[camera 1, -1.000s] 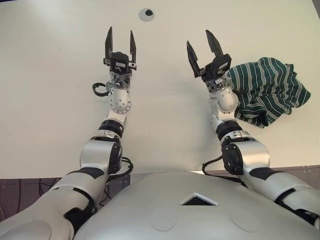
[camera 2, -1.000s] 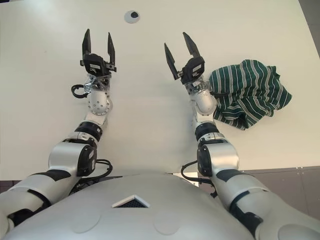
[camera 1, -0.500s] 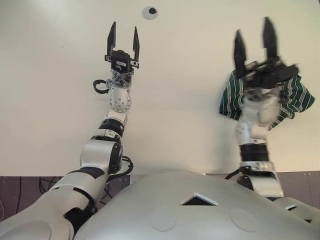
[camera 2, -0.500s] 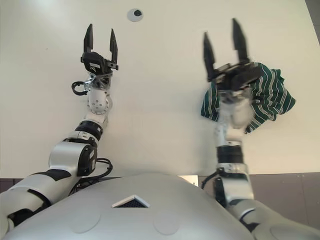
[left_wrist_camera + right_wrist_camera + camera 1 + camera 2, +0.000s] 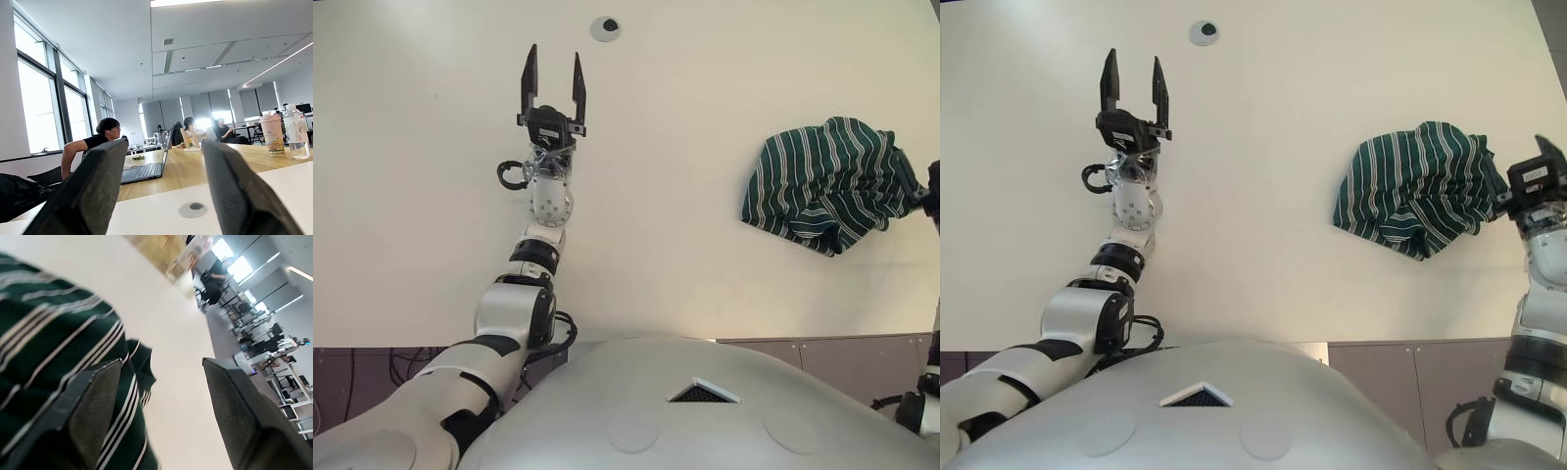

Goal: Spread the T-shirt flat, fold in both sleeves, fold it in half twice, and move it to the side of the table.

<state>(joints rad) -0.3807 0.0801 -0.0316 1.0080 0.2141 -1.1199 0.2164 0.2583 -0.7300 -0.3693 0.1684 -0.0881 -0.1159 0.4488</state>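
Green-and-white striped T-shirt (image 5: 827, 183) lies crumpled (not spread) on the table's (image 5: 685, 117) right side. Right gripper (image 5: 161, 362) sits at its right edge, jaws wide, 1 finger (image 5: 93, 401) over the fabric, nothing clamped. Left gripper (image 5: 553, 54) is well apart from it, 2 fingers spread wide, empty.

Green stripes on cream

The T-shirt (image 5: 827, 181) shows deep green, and it's crossed by thin white stripes running in small groups. Under it, the table (image 5: 685, 108) is a plain, even cream. Left gripper (image 5: 553, 54) and right gripper (image 5: 161, 361), both matte black. Up at the far side, a pale grey grommet (image 5: 603, 27) with a dark centre.
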